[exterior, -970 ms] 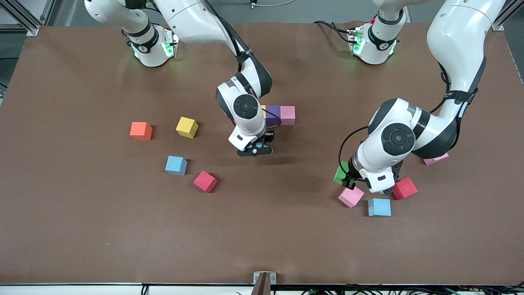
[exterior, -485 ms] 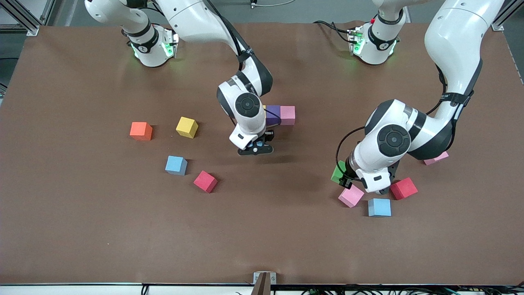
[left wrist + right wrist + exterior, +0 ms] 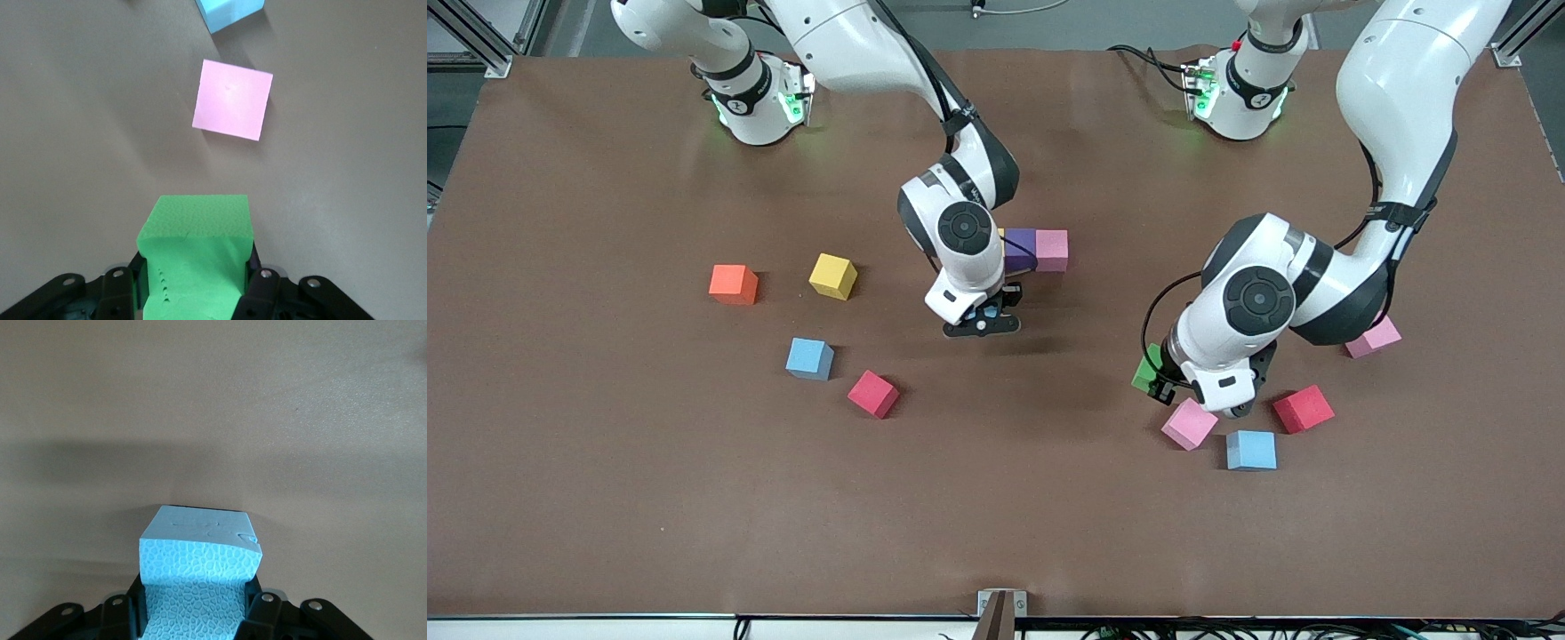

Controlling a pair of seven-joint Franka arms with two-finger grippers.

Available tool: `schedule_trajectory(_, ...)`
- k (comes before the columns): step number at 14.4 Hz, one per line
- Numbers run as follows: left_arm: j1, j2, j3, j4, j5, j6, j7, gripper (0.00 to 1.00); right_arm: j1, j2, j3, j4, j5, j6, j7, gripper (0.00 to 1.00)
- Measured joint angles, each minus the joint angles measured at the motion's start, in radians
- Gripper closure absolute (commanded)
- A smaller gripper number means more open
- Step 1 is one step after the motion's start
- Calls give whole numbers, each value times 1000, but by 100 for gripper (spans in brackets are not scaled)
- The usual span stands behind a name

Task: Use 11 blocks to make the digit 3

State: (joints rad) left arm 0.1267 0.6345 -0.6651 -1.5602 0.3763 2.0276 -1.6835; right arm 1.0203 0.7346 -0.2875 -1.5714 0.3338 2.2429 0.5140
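Since a second ago the left gripper (image 3: 1152, 378) has carried its green cube (image 3: 1145, 368) toward the right arm's end of the table, uncovering more of the pink cube (image 3: 1373, 338) beside the left arm's elbow. Its jaws are clamped on the green cube over bare table, just above another pink cube (image 3: 1189, 423), with a light blue cube (image 3: 1250, 449) and a red cube (image 3: 1304, 408) near that one. The right gripper (image 3: 985, 318) has barely shifted, gripping a light blue cube (image 3: 198, 577) over the table near the purple cube (image 3: 1019, 250), which touches a third pink cube (image 3: 1052, 250).
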Motion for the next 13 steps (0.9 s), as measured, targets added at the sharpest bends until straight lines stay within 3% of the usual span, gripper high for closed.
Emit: schedule_trajectory(13, -31, 0, -3, -1, 0, -8, -176, 85, 3, 0, 0, -4, -1, -10, 0, 98)
